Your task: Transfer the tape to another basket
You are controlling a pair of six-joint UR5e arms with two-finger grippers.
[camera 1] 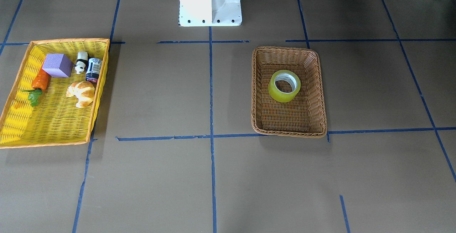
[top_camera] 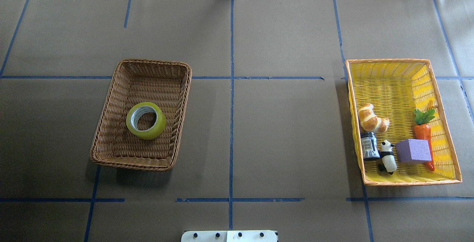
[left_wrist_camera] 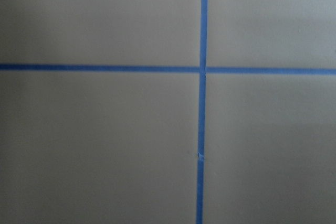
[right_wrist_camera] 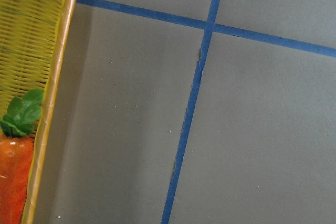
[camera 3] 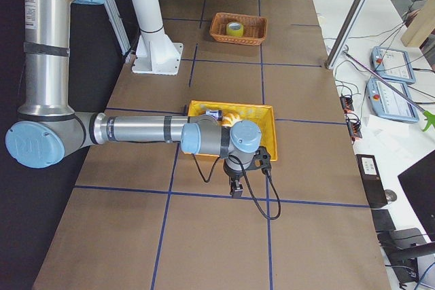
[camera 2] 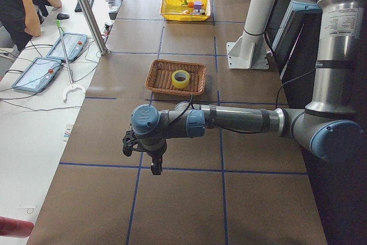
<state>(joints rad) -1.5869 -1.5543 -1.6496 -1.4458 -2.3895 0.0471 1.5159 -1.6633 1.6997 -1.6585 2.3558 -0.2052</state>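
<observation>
The tape (top_camera: 146, 120) lies flat, core up, in the wicker basket (top_camera: 155, 63) toward the worktop's left end, a light, stiff, slick-sided roll best pinched across its wall through the core, while left claw (camera 2: 153, 164) and right claw (camera 3: 235, 188) hang over opposite ends, whether released or clenched impossible to tell.

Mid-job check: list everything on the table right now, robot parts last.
tape: one, yellow-green, flat in the wicker basket
wicker basket: one, brown, robot's left side
yellow basket: one, orange-rimmed, robot's right side
croissant: one, golden, yellow basket
jar: one, dark, yellow basket
panda figure: one, black-and-white, yellow basket
block: one, purple, yellow basket
carrot: one, orange, yellow basket
left hand: one, dark, over bare table; open or shut unclear
right hand: one, dark, over table beside yellow basket; open or shut unclear
</observation>
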